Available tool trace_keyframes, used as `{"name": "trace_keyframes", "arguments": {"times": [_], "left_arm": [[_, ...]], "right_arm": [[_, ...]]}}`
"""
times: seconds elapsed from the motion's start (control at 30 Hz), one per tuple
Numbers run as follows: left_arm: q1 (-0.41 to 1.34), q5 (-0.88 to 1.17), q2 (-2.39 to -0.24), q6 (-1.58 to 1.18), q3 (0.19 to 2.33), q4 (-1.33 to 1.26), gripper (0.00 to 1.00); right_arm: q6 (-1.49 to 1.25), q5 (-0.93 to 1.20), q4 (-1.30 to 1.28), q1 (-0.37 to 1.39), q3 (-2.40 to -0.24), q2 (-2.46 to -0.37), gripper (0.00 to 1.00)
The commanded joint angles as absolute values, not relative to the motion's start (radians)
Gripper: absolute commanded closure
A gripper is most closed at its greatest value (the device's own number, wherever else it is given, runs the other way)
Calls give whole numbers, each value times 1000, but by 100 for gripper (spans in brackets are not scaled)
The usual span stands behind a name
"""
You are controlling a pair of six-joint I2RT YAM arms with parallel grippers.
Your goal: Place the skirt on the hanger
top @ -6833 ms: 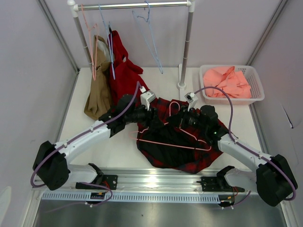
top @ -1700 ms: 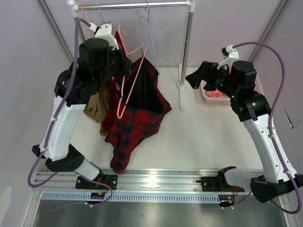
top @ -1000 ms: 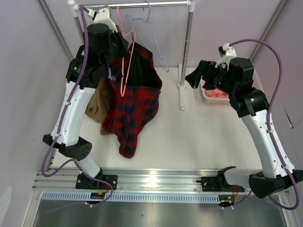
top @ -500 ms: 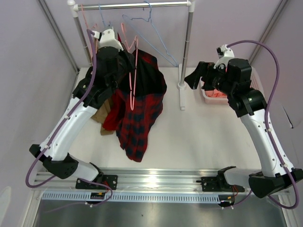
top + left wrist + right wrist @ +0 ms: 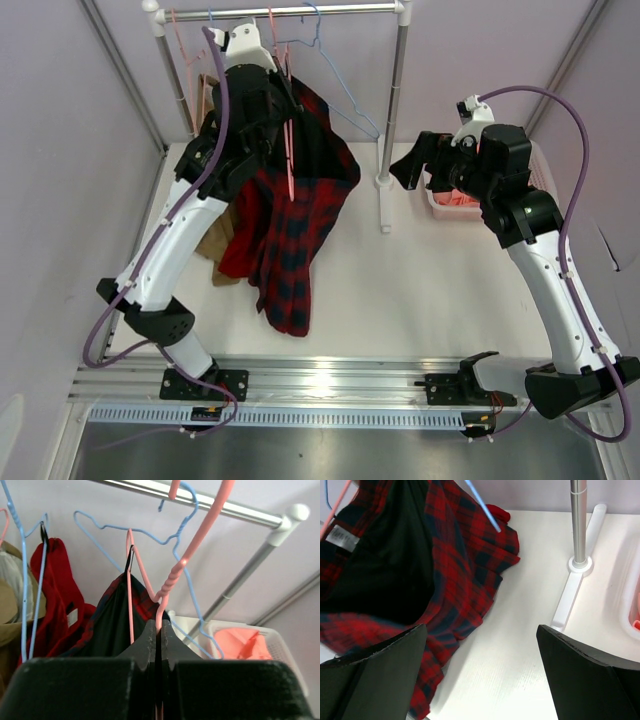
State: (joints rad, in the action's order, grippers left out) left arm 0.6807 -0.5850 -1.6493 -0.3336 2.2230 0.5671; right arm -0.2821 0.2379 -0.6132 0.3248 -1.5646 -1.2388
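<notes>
The plaid skirt hangs on the pink hanger, its black lining showing. My left gripper is raised just under the rail and is shut on the hanger's neck. In the left wrist view the left gripper pinches the pink wire, whose hook reaches up across the rail; the skirt drapes below. My right gripper hovers open to the right of the rack post. The right wrist view shows the right gripper holding nothing above the table, with the skirt to its left.
Light-blue hangers hang on the rail. A plain red garment and a tan one hang at the left. The rack post stands right of the skirt. A white basket holds salmon-pink cloth.
The left arm has carried the hanger and skirt off the table, up and slightly leftward to the rail. The right arm has risen and in the last second stays nearly still, open.
</notes>
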Motion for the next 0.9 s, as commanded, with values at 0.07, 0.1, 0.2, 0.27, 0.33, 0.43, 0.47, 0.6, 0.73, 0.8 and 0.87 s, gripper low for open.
{"name": "trace_keyframes", "arguments": {"times": [0.07,0.1,0.2,0.27,0.33,0.43,0.47,0.6,0.73,0.8,0.87], "left_arm": [[632,-637,-1666,-295,2287,457,100],[624,-634,-1663,-291,2284,445,100],[598,-605,-1669,-275,2310,413,100],[577,-589,-1692,-253,2348,403,100],[546,-534,-1715,-242,2390,406,100],[494,-387,-1756,-224,2419,382,100],[483,-347,-1762,-207,2416,370,100],[459,-296,-1798,-166,2416,325,100],[407,-261,-1819,-198,2422,295,100],[393,-256,-1838,-215,2453,291,100],[371,-252,-1864,-235,2462,285,100]], "right_arm": [[-252,259,-581,319,-1571,-1215,1],[-247,261,-584,319,-1571,-1215,0],[-239,262,-587,319,-1568,-1218,1],[-235,262,-588,319,-1565,-1220,1],[-232,261,-586,319,-1562,-1223,1],[-230,262,-581,318,-1555,-1221,1],[-232,264,-577,316,-1549,-1223,1],[-232,264,-565,319,-1536,-1226,1],[-244,270,-549,318,-1534,-1227,1],[-250,268,-546,316,-1537,-1230,0],[-255,267,-542,314,-1536,-1230,1]]}}
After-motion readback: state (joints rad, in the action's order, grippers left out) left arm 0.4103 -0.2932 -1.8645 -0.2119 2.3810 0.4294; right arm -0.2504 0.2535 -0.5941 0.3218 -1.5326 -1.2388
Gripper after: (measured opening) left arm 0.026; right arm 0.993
